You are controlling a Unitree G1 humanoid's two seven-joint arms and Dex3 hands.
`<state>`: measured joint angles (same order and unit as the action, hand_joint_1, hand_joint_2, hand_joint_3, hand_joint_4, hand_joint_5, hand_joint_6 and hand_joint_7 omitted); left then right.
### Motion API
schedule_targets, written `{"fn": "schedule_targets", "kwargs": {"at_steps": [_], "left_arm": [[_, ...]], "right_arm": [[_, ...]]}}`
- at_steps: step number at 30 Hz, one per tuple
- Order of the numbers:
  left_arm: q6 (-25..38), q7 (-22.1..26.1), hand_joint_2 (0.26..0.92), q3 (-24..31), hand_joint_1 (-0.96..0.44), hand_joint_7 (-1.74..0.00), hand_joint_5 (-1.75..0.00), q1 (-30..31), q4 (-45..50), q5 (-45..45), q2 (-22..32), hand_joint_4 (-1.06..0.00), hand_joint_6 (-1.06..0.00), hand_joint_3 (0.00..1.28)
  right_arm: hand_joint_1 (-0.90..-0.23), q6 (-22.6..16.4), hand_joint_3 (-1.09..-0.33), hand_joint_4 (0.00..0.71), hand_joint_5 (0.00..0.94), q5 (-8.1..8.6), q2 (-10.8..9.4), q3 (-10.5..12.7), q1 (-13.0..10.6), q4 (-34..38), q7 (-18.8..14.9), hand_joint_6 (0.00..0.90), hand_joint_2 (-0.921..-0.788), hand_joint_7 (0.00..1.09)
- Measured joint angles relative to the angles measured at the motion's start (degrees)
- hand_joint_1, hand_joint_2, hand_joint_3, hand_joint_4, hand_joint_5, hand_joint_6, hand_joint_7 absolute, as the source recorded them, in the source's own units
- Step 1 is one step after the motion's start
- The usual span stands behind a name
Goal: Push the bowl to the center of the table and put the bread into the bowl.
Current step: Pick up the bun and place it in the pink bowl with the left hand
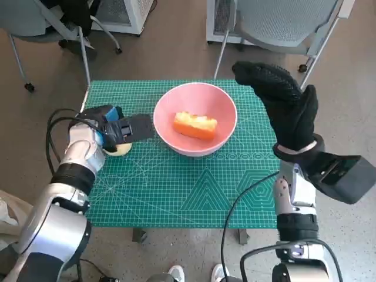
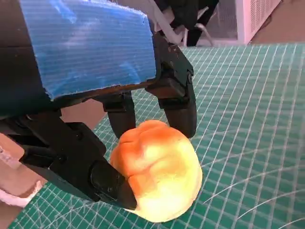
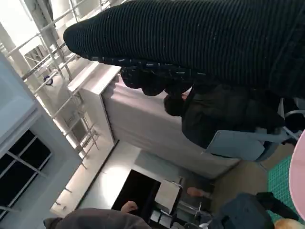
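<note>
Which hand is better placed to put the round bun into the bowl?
Left. The left hand already grips the bun beside the pink bowl; the right hand is raised, holding nothing.

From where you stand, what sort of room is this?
Probably an office or lab set up for testing: a small table under a green cutting mat, grey wheeled office chairs around it, and high windows with shelving in the right wrist view.

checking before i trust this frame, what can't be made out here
- Head view: the left hand covers most of the round bun.
- Left wrist view: the pink bowl and the bread in it lie outside the picture.
- Right wrist view: the right hand shows only as a dark glove band; its fingers are hidden.
</note>
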<state>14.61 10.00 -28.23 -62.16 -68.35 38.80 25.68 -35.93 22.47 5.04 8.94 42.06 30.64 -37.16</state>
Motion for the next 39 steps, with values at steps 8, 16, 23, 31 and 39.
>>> {"fn": "schedule_targets", "kwargs": {"at_steps": [8,16,23,31,39], "left_arm": [[1.8,1.2,0.896,1.2,0.00,-1.15,-1.13,0.0,6.9,-0.7,1.4,-0.77,-0.61,0.09],[3.3,2.4,0.896,2.6,0.00,-1.23,-1.06,0.4,15.3,-0.9,3.0,-0.75,-0.61,0.09],[5.0,4.0,0.893,4.3,0.00,-1.27,-0.99,2.5,22.2,-1.1,4.3,-0.78,-0.62,0.08],[8.6,6.9,0.886,6.3,0.00,-1.13,-1.09,5.5,32.1,-1.0,6.0,-0.78,-0.65,0.08],[11.8,9.1,0.871,7.6,0.00,-0.91,-1.27,5.9,42.2,-0.5,7.5,-0.74,-0.73,0.11]], "right_arm": [[-0.696,0.0,-0.856,0.044,0.001,0.00,0.0,0.0,0.0,0.2,0.0,-0.001,-0.921,0.31],[-0.696,0.0,-0.859,0.043,0.001,-0.05,0.0,0.0,0.1,0.4,0.0,-0.001,-0.921,0.31],[-0.696,-0.2,-0.862,0.042,0.000,-0.07,0.0,0.0,0.3,0.6,0.0,-0.001,-0.921,0.30],[-0.696,-0.2,-0.861,0.042,0.000,-0.09,-0.1,0.0,0.6,0.9,0.0,-0.001,-0.921,0.30],[-0.698,-0.4,-0.860,0.042,0.000,-0.14,-0.1,-0.1,1.1,0.9,0.0,-0.001,-0.921,0.29]]}}
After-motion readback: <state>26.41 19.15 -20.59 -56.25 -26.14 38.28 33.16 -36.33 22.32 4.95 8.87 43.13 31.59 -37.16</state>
